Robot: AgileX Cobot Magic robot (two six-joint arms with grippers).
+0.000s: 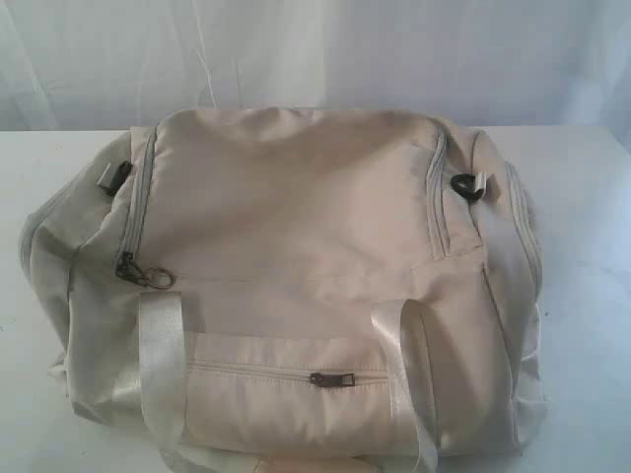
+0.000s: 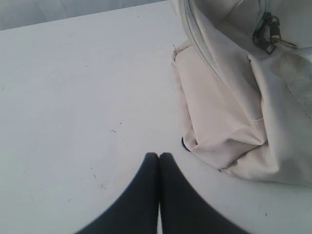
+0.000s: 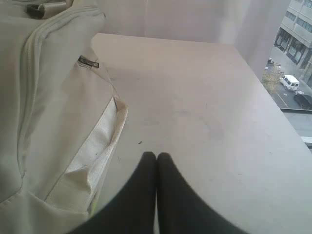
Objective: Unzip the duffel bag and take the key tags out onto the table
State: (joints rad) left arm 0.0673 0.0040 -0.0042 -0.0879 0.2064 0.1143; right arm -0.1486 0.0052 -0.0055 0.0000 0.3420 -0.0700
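Note:
The cream duffel bag (image 1: 286, 286) lies zipped on the white table (image 1: 592, 296), filling most of the exterior view. Its main zipper's dark pulls (image 1: 133, 268) rest at the left end, and a front pocket pull (image 1: 330, 378) sits low in the middle. Neither gripper shows in the exterior view. My left gripper (image 2: 159, 156) is shut and empty over bare table (image 2: 73, 97), beside the bag's end (image 2: 234, 122) and its pulls (image 2: 268, 31). My right gripper (image 3: 156, 155) is shut and empty over the table (image 3: 204, 97), next to the bag's other end (image 3: 53, 107). The key tags are hidden.
A pale curtain (image 1: 315, 49) hangs behind the table. In the right wrist view the table's edge (image 3: 273, 97) runs beside a window onto a street with vehicles (image 3: 290, 82). A dark clip (image 1: 467, 185) sits on the bag's right end.

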